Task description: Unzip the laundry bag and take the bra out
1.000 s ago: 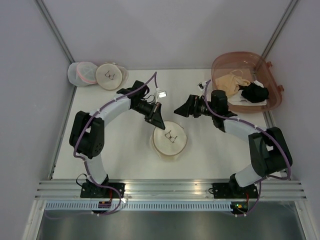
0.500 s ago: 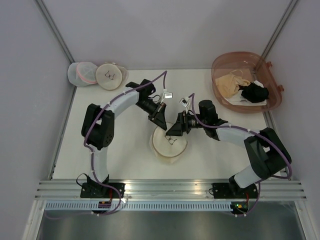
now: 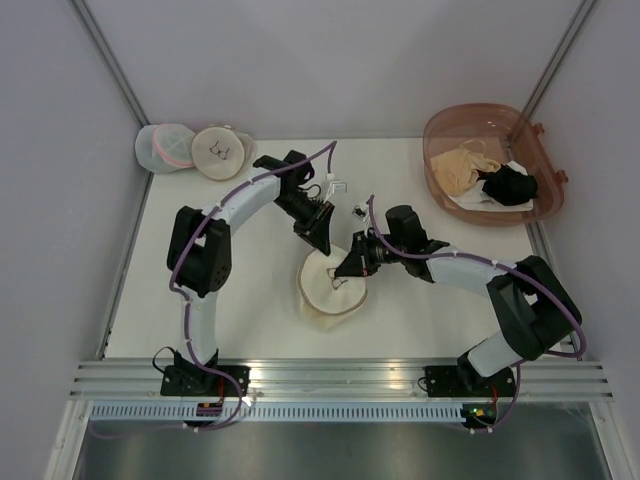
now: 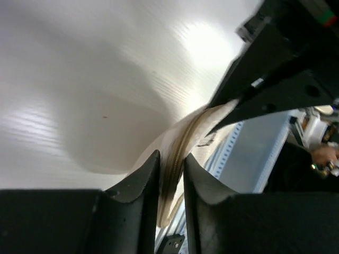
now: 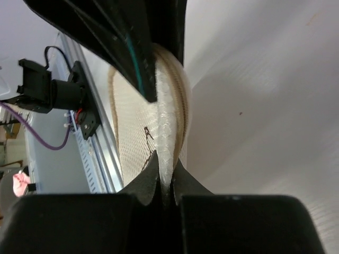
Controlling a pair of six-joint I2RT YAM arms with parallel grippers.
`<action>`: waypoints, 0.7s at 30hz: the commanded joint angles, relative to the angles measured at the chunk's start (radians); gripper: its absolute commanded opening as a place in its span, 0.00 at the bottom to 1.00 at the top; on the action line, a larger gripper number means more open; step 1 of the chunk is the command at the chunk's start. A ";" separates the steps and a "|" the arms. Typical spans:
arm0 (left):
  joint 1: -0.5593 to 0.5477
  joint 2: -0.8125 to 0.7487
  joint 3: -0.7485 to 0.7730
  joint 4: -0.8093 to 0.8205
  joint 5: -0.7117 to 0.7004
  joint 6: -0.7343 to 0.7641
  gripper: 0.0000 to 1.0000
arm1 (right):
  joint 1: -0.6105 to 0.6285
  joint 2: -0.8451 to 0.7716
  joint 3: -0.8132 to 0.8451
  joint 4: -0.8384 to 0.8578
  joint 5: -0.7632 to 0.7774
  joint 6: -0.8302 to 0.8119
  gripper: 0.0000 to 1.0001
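Observation:
The laundry bag, a round cream mesh disc with a small black bra drawing, lies mid-table with its far edge pulled up. My right gripper is shut on that raised rim; in the right wrist view the fingertips pinch the white mesh edge of the bag. My left gripper is just behind it on the same rim. In the left wrist view its jaws stand a little apart, with the bag's zipper band running loosely between them. The bra drawing is visible.
Two more round mesh bags sit at the back left, one white with pink trim and one cream. A brown tub at the back right holds a beige garment and a black one. A metal rail borders the near edge.
My right gripper swung left to the bag and shut on its rim. The left gripper's jaws loosened slightly. The bag's far edge rose and the bag shifted a little leftward.

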 commanded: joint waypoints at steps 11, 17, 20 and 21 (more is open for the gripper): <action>0.149 -0.634 -0.557 0.835 -0.720 -0.860 0.48 | -0.003 -0.108 -0.078 0.154 0.462 0.586 0.00; 0.048 -0.886 -0.892 1.036 -0.622 -1.093 0.53 | 0.038 -0.301 -0.354 0.262 0.918 1.007 0.00; -0.044 -0.967 -0.978 1.084 -0.627 -1.191 0.54 | 0.043 -0.424 -0.371 0.123 1.068 1.078 0.00; -0.064 -0.982 -0.998 1.096 -0.633 -1.220 0.54 | 0.043 -0.450 -0.376 0.098 1.096 1.093 0.00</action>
